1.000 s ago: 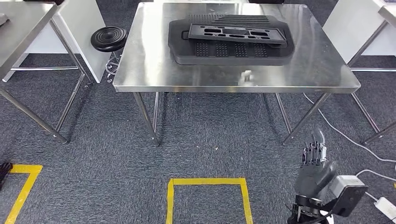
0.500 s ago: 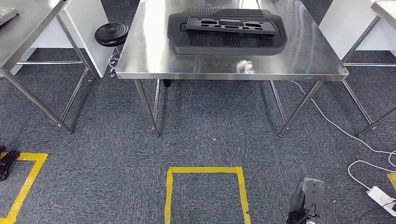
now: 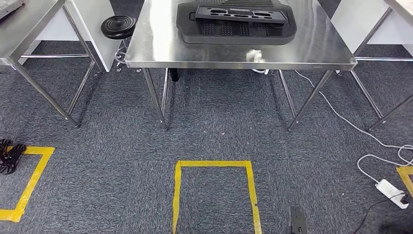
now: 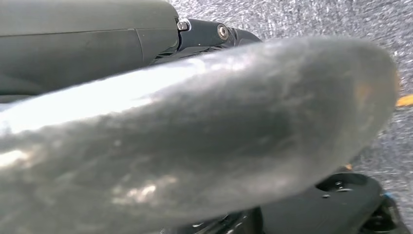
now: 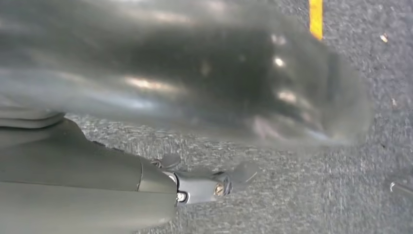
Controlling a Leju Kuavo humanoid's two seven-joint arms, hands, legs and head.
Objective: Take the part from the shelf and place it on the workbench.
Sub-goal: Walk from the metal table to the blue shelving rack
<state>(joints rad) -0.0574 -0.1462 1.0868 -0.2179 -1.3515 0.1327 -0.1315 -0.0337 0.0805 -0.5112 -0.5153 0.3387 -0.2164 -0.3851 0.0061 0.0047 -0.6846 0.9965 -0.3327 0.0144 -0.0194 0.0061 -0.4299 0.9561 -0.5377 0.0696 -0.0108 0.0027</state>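
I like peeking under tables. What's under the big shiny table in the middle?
Under the steel table there is grey carpet, four slanted metal legs and a white cable trailing out to the right. The tabletop hides the floor further back.

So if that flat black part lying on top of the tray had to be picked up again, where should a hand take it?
By a long edge, most likely the one facing the robot. The black part is a thin slotted panel lying flat across the larger black tray on the steel workbench, so fingers could slip under that edge from the front; its far edge is in view.
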